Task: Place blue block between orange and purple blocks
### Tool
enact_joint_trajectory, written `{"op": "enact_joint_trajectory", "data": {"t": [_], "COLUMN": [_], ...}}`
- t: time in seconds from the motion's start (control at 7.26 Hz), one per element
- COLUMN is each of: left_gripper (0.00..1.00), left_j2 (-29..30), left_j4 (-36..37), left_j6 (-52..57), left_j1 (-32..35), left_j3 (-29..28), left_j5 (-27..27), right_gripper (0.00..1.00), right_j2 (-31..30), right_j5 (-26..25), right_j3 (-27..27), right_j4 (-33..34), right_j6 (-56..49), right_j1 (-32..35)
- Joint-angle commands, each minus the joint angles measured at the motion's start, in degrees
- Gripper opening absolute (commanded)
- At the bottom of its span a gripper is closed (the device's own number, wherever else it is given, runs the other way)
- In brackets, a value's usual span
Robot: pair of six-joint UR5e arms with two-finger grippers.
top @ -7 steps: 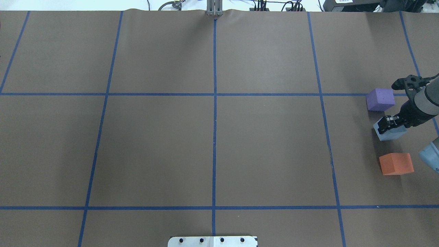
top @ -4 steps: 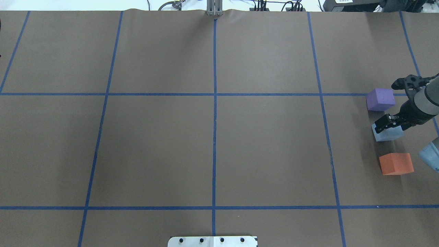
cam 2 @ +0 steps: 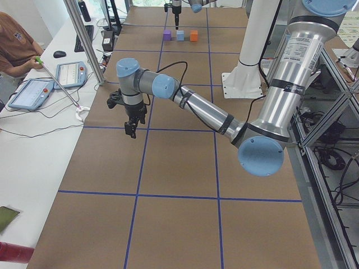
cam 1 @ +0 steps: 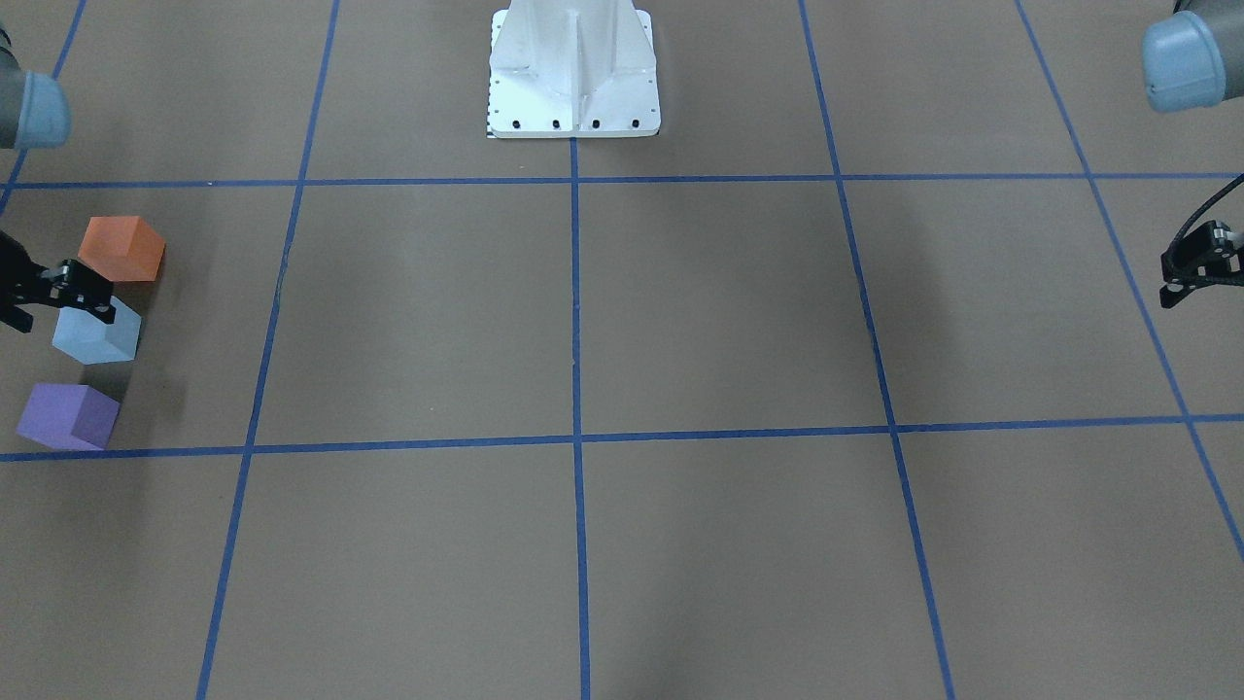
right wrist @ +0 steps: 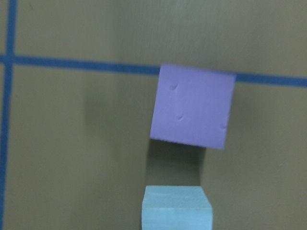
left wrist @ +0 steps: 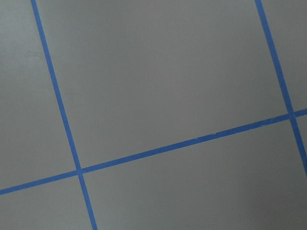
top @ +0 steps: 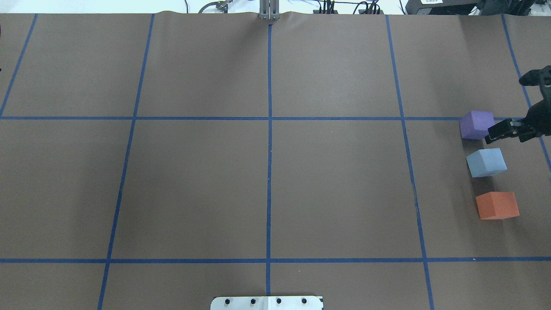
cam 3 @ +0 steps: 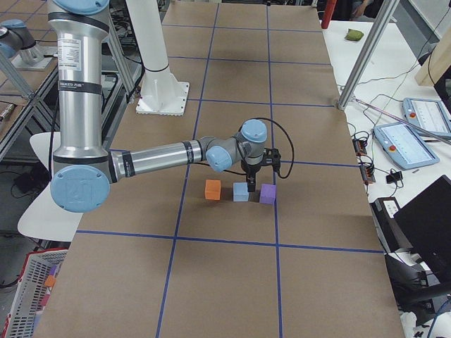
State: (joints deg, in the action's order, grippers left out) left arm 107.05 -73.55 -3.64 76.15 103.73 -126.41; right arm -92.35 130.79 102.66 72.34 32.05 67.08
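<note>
**Right gripper (top: 499,132) empty, blue block (top: 486,162) in row**

Seen from overhead, the gripper hangs w/ jaws apart at 3 o'clock of the purple block (top: 476,125). The blue block sits btwn the others, touching neither: purple at its 12 o'clock, orange block (top: 497,205) at 6. Left gripper (cam 1: 1191,272): open.

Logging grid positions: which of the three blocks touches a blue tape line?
The purple block, at the row's end; the blue block and orange block lie off it.
</note>
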Motion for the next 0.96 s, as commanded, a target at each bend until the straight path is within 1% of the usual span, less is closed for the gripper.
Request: {"op": "enact_joint_trajectory", "data": {"t": [0.0,0.28,0.41,0.55,0.69,0.83], "left_gripper": [1.0,1.0,1.0,1.0,1.0,1.0], "left_j2": [-0.96,-3.68,-5.0,-5.62,-7.19,-9.56], "left_j4": [0.07,-2.55,-3.0,-2.83,-3.0,-5.35], "left_j6": [0.29,1.86,6.66,12.37,16.77,19.17], "left_j1": [0.32,2.67,5.21,9.15,11.46,13.13], "left_j3": [0.33,0.08,-0.71,-2.81,-4.92,-7.03], "left_j5": [-0.16,-0.07,-0.07,-0.24,-0.42,-3.9], "right_gripper": [0.99,0.99,0.99,0.99,0.99,0.99], "right_j2": [0.06,0.5,-0.02,-2.03,-5.79,-5.3], "right_j5": [7.69,7.9,7.9,7.9,7.81,7.81], "right_j3": [1.75,1.84,0.97,0.44,0.44,0.44], "right_j4": [3.82,17.14,21.57,23.26,22.58,22.58], "right_j6": [-9.23,-28.87,-39.41,-44.39,-44.44,-44.53], "right_j1": [12.41,20.6,23.68,25.63,26.26,26.26]}}
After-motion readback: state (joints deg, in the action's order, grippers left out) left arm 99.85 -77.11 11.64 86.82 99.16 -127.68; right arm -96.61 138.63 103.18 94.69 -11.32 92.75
